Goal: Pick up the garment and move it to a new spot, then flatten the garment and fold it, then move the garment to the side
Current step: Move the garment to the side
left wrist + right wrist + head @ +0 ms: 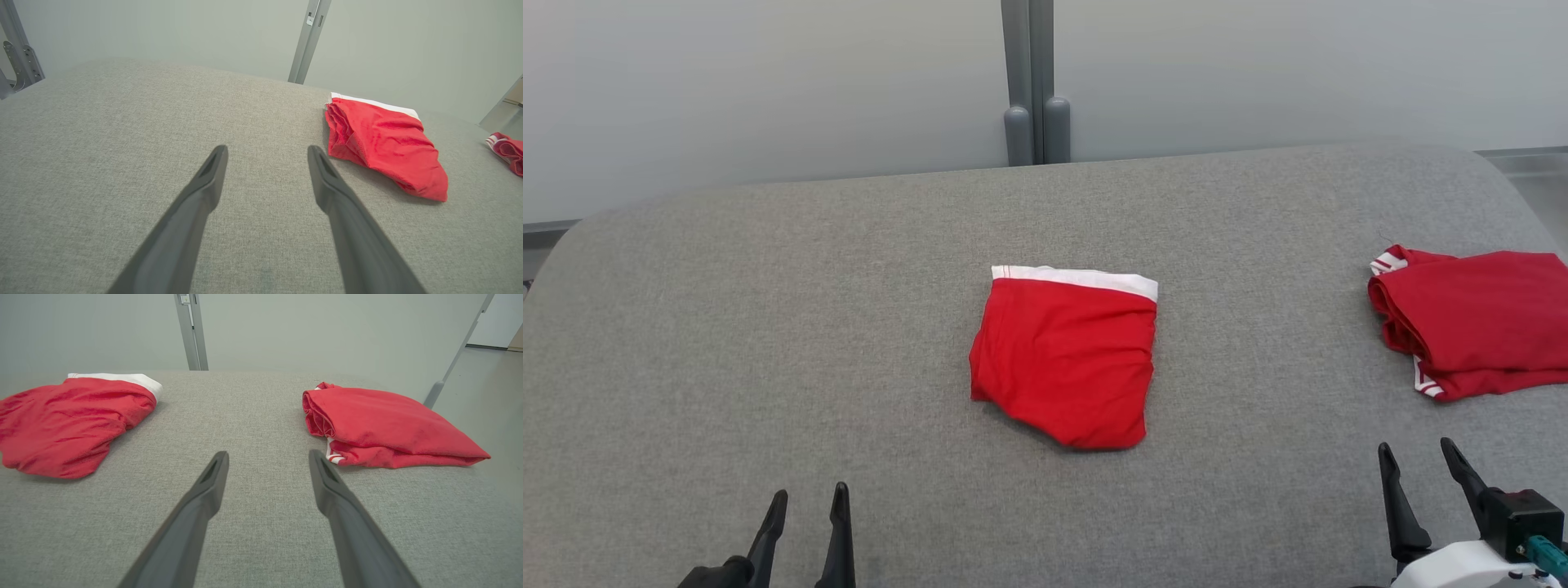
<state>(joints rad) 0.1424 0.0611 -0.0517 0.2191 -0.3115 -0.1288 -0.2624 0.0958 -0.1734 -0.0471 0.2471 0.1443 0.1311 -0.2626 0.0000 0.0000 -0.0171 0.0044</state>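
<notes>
A folded red garment [1066, 359] with a white waistband lies flat at the middle of the grey padded table [768, 327]. It shows at the right of the left wrist view [384, 143] and at the left of the right wrist view [69, 420]. My left gripper [805, 506] sits open near the front left edge, nothing between its fingers [267, 153]. My right gripper [1417, 457] stands open at the front right, empty [267, 457], well clear of the garment.
A second folded red garment [1474, 318] with white striped trim lies at the table's right edge [388, 428] [506, 151]. A grey post [1033, 82] stands behind the table against a pale wall. Floor drops off beyond the right edge.
</notes>
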